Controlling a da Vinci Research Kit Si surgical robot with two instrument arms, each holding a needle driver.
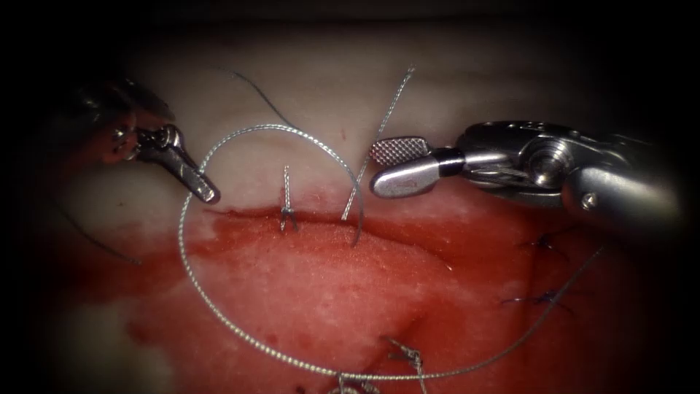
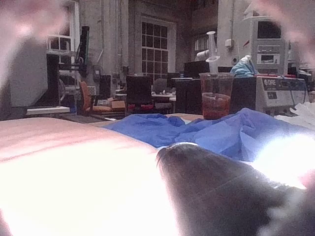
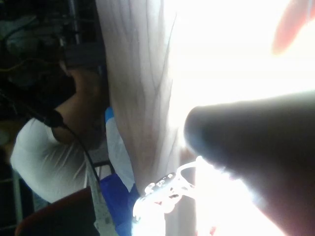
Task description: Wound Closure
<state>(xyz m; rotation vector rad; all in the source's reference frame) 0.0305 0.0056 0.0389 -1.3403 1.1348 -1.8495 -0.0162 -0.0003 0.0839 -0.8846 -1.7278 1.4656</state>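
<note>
Tissue (image 1: 321, 292) lies wet w/ red fluid (image 1: 467, 255) along the cut (image 1: 313, 217). Right tool (image 1: 390, 164) has jaws spread, holding nothing, above the cut. Left tool (image 1: 204, 191) has jaws pressed together on the thread (image 1: 219, 321), which loops wide. Thread stands near cut's middle; where needle is I cannot tell.

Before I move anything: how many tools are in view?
2: left tool above the cut's left end, jaws shut, apparently on the thread; right tool above the cut at right, jaws open, empty. Needle unclear.
</note>
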